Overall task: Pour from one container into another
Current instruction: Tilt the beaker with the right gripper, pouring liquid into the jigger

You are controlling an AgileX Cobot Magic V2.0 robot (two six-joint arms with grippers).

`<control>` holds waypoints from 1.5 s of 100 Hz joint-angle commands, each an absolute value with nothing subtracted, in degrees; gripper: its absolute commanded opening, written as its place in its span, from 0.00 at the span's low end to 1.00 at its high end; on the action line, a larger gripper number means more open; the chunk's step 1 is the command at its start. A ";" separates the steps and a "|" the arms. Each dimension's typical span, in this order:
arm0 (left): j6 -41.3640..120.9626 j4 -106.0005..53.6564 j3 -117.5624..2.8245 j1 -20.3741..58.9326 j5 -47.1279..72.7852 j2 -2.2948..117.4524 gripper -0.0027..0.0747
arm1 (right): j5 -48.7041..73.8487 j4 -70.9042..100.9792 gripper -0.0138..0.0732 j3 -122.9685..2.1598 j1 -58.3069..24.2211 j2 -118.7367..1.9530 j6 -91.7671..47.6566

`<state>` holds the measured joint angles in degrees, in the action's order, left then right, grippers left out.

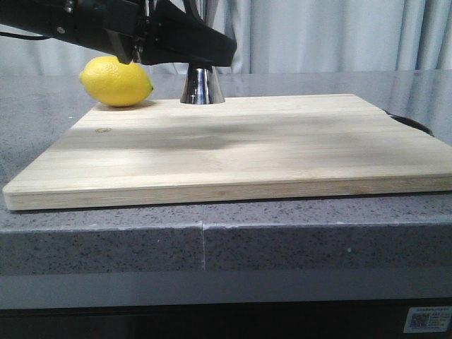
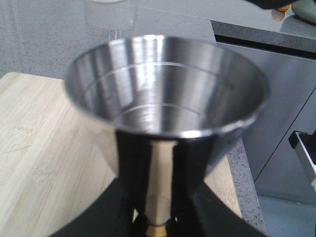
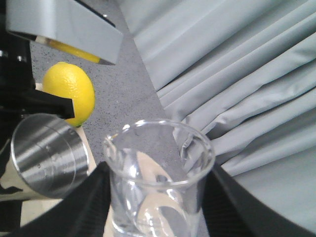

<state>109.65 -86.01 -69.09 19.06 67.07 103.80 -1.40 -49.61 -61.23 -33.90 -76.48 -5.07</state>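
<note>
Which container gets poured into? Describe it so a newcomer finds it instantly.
Start at the wooden cutting board on the grey counter and go to its far edge, where a lemon lies. Just right of the lemon stands the steel jigger, held between the left gripper fingers. Unlike the clear glass beaker, it is shiny metal with a gold waist band.

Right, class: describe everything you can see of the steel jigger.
The jigger is shiny steel, hourglass-shaped, with a gold band at its waist. Its wide upper cup is open, with engraved rings inside; no liquid is visible. It stands upright at the cutting board's far edge, beside the lemon. The left gripper's black fingers clasp its waist.
</note>
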 commanded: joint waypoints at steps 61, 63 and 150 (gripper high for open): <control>109.20 -90.14 -70.68 19.48 72.67 100.56 0.03 | -4.93 -55.97 0.44 -63.47 -34.42 -74.14 -5.02; 109.20 -90.14 -70.68 19.48 72.67 100.56 0.03 | -4.81 -55.97 0.44 -63.47 -34.42 -74.14 -5.02; 109.20 -90.12 -70.68 19.48 72.67 100.56 0.03 | -4.16 -63.21 0.44 -63.47 -34.42 -74.14 -5.02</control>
<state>109.65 -86.01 -69.09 19.06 67.07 103.80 -1.83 -61.86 -61.23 -34.51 -76.48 -5.07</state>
